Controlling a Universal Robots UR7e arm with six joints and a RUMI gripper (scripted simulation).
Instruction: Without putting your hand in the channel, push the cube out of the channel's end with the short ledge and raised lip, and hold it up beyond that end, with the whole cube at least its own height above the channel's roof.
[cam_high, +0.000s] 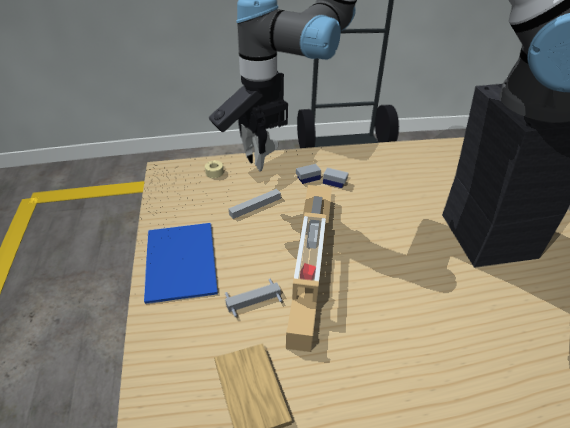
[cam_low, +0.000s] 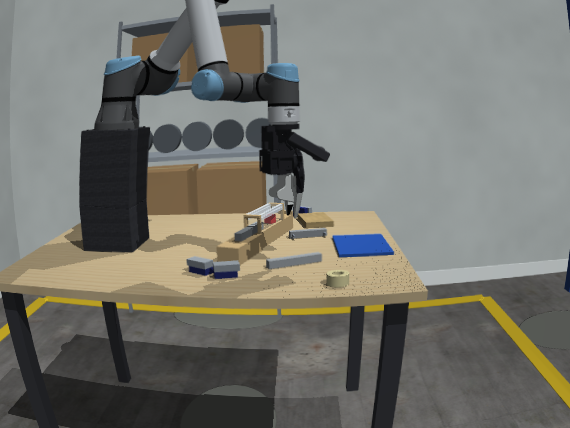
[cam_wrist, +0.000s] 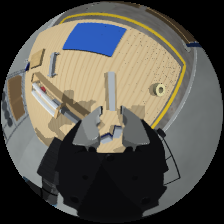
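Note:
My gripper (cam_high: 255, 164) (cam_low: 293, 212) (cam_wrist: 111, 106) hangs above the table's far edge in the top view, fingers partly apart with nothing between them. It is well away from the channel (cam_high: 301, 250) (cam_low: 276, 231), a wooden beam with white roof rails. The red cube (cam_high: 308, 271) (cam_low: 270, 219) (cam_wrist: 43, 90) is inside, near the channel's front end in the top view. A grey rod (cam_high: 317, 204) (cam_low: 245, 233) lies in the opposite end, partly inside and partly on the wood outside. Which end has the raised lip is hard to tell.
A plain grey bar (cam_high: 255, 203) (cam_low: 294, 260) (cam_wrist: 111, 90), a pinned bar (cam_high: 254, 296), a blue plate (cam_high: 181, 262) and a wooden board (cam_high: 254, 387) lie beside the channel. Two grey-blue blocks (cam_high: 308, 173) (cam_high: 335, 177) and a tan ring (cam_high: 214, 170) lie at the back. A black pedestal (cam_high: 500, 190) stands right.

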